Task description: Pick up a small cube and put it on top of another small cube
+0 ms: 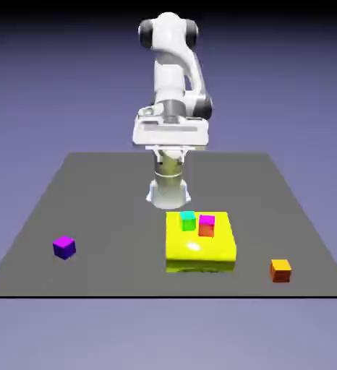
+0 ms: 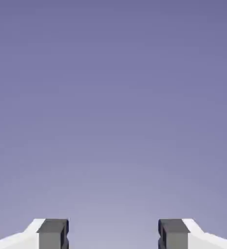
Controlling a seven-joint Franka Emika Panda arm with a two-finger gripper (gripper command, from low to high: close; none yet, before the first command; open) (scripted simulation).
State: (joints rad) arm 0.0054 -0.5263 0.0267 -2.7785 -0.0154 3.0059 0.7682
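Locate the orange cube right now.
In the exterior view, the orange cube sits on the dark table near its front edge, on the exterior view's right, to the right of the yellow block.

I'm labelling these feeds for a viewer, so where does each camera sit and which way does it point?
Exterior view: from across the table and above, facing the robot; it shows the white arm and its gripper, with the yellow block and small orange cube nearer the camera.
Hand view: on the hand, looking along the open gripper into plain blue-violet backdrop; only the two fingers show, at the bottom edge.
Shared: the gripper and the backdrop; no cube appears in both.
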